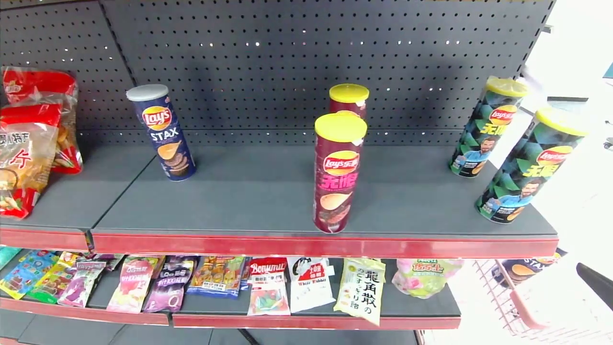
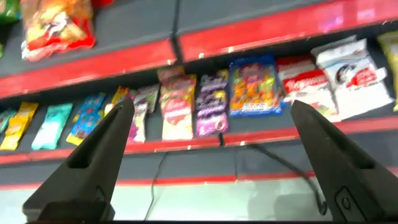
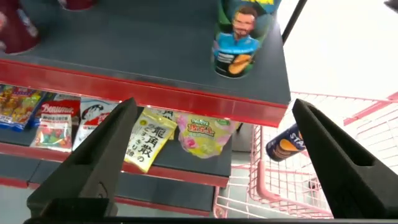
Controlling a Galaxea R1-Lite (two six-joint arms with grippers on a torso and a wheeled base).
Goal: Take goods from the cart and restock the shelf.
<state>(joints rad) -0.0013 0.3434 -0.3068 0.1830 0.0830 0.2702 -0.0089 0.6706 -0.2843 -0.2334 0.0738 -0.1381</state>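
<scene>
On the upper grey shelf (image 1: 268, 191) stand a blue chip can (image 1: 161, 132), two maroon cans with yellow lids, one at the front (image 1: 337, 173) and one behind (image 1: 349, 99), and two green cans (image 1: 484, 128) (image 1: 526, 166) at the right end. A pink wire cart (image 1: 522, 299) sits below on the right with a blue can (image 1: 519, 268) lying in it. My right gripper (image 3: 214, 106) is open and empty, in front of the shelf edge, with the front green can (image 3: 239, 37) and the cart's blue can (image 3: 286, 142) beyond it. My left gripper (image 2: 212, 109) is open and empty, facing the lower shelf.
Red snack bags (image 1: 28, 139) fill the upper shelf's left end. Several flat candy and snack packets (image 1: 268, 285) lie along the lower shelf (image 2: 261, 134). Free shelf room lies between the blue can and the maroon cans, and between the maroon and green cans. A pegboard backs the shelf.
</scene>
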